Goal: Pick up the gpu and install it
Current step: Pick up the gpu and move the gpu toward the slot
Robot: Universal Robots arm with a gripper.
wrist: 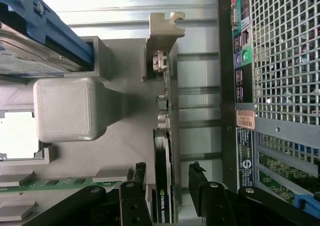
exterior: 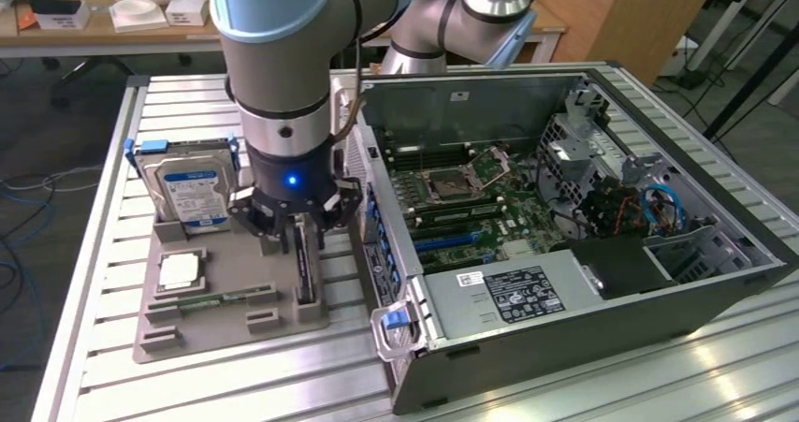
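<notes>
The gpu (exterior: 303,274) is a thin dark card standing on edge in a slot of the grey tray (exterior: 187,342), at the tray's side nearest the computer case. In the wrist view the gpu (wrist: 163,186) shows edge-on, with its pale metal bracket (wrist: 165,34) at the far end. My gripper (exterior: 297,233) hangs straight down over the card. It is open, and the gripper (wrist: 167,178) straddles the card's top edge. One of its black fingers (wrist: 139,173) shows beside the card. Small gaps remain on both sides.
An open computer case (exterior: 699,282) lies close beside the tray, motherboard (exterior: 474,207) facing up; its rear panel (wrist: 280,86) runs along the card. The tray also holds an upright hard drive (exterior: 194,193), a CPU (exterior: 181,270) and a memory stick (exterior: 212,302). A grey post (wrist: 67,109) stands nearby.
</notes>
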